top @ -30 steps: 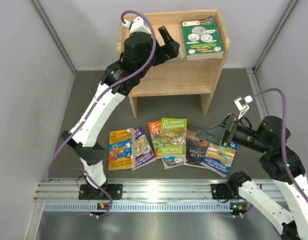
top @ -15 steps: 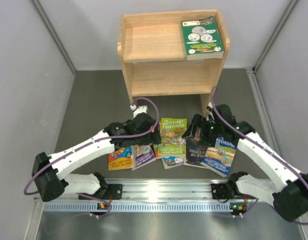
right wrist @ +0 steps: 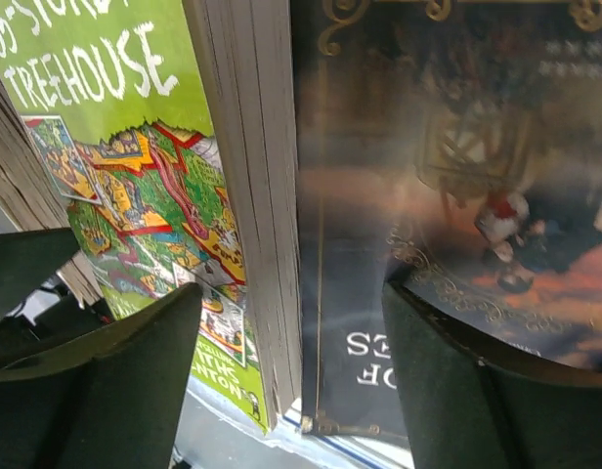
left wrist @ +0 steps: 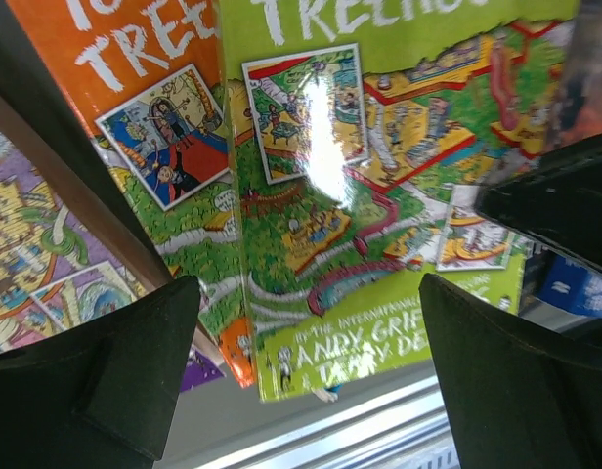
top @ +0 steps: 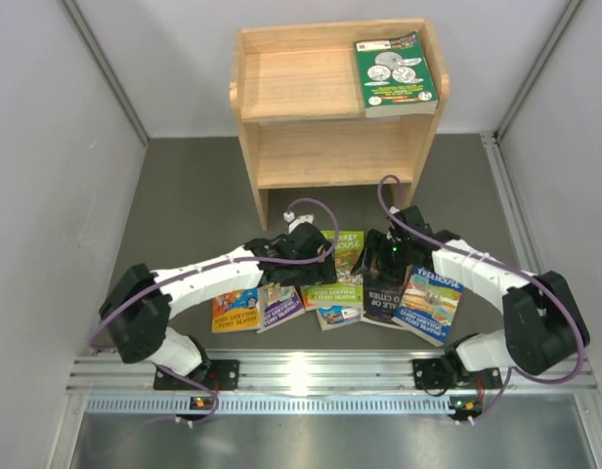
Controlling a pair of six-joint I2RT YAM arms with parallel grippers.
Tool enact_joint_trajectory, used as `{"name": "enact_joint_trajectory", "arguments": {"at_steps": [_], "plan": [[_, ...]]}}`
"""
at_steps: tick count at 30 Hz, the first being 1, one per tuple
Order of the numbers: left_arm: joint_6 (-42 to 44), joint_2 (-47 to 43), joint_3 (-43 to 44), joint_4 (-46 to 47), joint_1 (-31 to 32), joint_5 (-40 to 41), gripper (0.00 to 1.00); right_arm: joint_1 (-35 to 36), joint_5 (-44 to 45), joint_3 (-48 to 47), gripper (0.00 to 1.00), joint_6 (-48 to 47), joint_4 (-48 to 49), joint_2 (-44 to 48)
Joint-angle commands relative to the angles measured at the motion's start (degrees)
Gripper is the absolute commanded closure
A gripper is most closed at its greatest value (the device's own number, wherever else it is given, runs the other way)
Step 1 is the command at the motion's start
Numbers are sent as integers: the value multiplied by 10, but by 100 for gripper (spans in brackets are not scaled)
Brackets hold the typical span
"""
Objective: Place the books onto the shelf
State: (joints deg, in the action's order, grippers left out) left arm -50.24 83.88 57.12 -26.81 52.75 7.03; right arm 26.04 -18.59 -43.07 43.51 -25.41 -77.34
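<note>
Several books lie fanned on the dark floor mat in front of the shelf (top: 330, 156): yellow-orange (top: 233, 308), purple (top: 279, 303), green (top: 342, 285), dark (top: 384, 301) and blue (top: 430, 303). Another green book (top: 394, 73) lies flat on the shelf's top. My left gripper (top: 328, 266) hovers open over the green Treehouse book (left wrist: 379, 195), with nothing between its fingers (left wrist: 96, 381). My right gripper (top: 372, 266) is low beside it. Its jaws (right wrist: 291, 381) stand apart, straddling the green book's page edge (right wrist: 257, 195) and the dark book's cover (right wrist: 379, 244). Neither finger visibly touches a book.
Grey walls close in both sides and the back. A metal rail (top: 311, 376) with the arm bases runs along the near edge. The shelf's lower tier (top: 330, 154) holds nothing. The two grippers are close together over the middle books.
The left arm came off the shelf top and dropped to the books. The right arm swung in from the right to the green and dark books, and its jaws have narrowed a little.
</note>
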Motion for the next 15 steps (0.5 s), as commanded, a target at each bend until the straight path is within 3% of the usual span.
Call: {"name": "enact_joint_trajectory", "arguments": {"at_steps": [1, 6, 11, 15], "plan": [[-3, 43, -8, 47, -8, -21, 1, -5, -10, -18, 29, -9, 64, -29], [-6, 100, -4, 63, -19, -68, 1, -4, -39, -14, 51, -8, 92, -82], [-35, 151, -16, 183, -21, -207, 1, 4, -72, -22, 75, -18, 104, -157], [-37, 190, 0, 214, -24, -290, 1, 14, -88, -47, 94, -25, 99, -194]]}}
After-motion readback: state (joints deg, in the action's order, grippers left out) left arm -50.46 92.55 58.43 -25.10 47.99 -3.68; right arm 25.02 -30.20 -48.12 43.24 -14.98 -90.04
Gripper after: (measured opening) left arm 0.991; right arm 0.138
